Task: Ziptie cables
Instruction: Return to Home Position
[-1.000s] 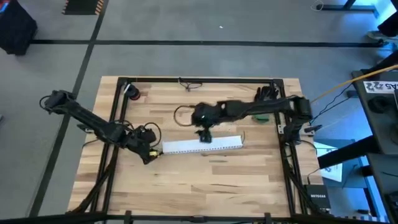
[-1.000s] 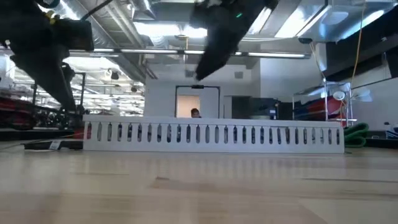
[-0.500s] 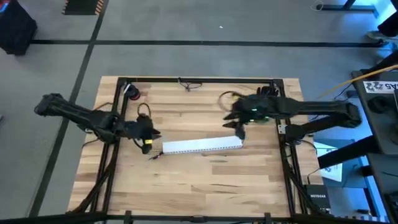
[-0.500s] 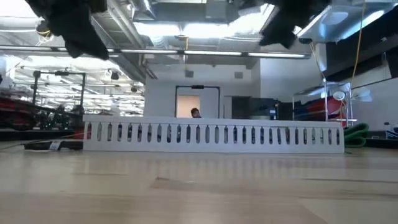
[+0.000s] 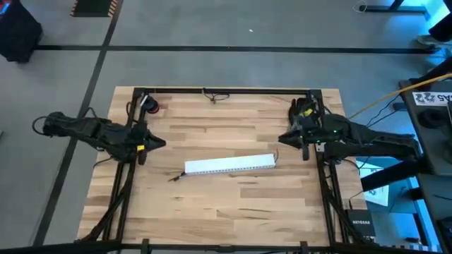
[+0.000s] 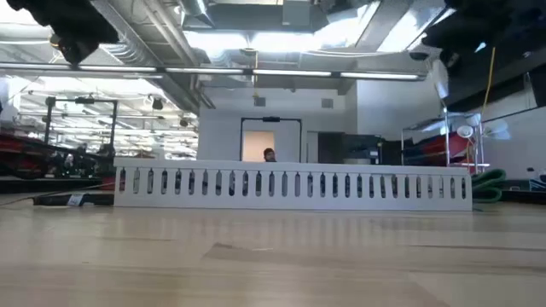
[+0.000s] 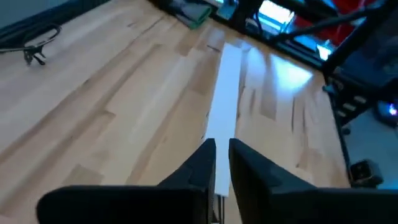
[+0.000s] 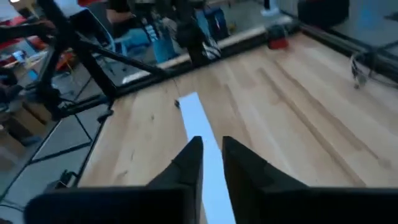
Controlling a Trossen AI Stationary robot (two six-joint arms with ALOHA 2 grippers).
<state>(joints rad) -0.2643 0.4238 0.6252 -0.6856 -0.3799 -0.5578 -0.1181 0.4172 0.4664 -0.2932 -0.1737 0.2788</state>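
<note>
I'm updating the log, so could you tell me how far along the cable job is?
Nearly finished. Done: the white slotted plastic cable duct looks closed, only a thin dark wire end poking out. In hand: nothing; the left gripper and right gripper sit empty at the wooden table's side edges. Left: at most parking the arms.

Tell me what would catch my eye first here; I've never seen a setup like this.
A long white slotted duct lies slightly slanted in the middle of the wooden table, with a thin dark wire poking out at its end nearer the left arm. Two dark arms flank it: the left arm sits at the table's left edge and the right arm at its right edge.
</note>
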